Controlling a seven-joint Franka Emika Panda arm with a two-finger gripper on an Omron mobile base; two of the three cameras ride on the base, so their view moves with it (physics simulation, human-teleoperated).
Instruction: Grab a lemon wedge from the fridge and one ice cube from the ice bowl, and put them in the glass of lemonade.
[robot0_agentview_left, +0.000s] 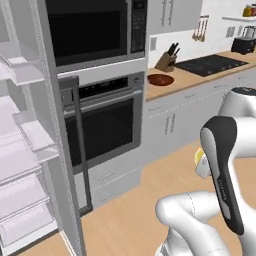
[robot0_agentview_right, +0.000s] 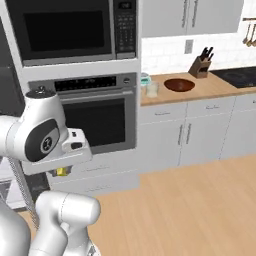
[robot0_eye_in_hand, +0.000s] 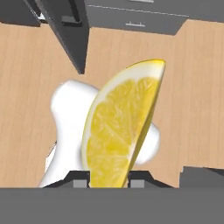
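A bright yellow lemon wedge (robot0_eye_in_hand: 118, 131) stands upright between my two fingertips, and my gripper (robot0_eye_in_hand: 109, 178) is shut on its lower end. In the right base view the wedge (robot0_agentview_right: 62, 172) peeks out under the white hand, above the wooden floor and in front of the oven. From the left base view a yellow sliver of the wedge (robot0_agentview_left: 199, 156) shows beside the arm. The fridge (robot0_agentview_left: 25, 150) stands open at the left, with white shelves. On the counter sit the dark reddish ice bowl (robot0_agentview_right: 179, 85) and the glass of lemonade (robot0_agentview_right: 152, 89), far right of the hand.
The fridge door edge with its black bar handle (robot0_agentview_left: 82, 150) juts out left of the arm. A black wall oven (robot0_agentview_right: 100, 120) and a microwave (robot0_agentview_right: 65, 30) fill the wall ahead. A knife block (robot0_agentview_right: 200, 65) and a cooktop (robot0_agentview_left: 210, 64) lie further along the counter.
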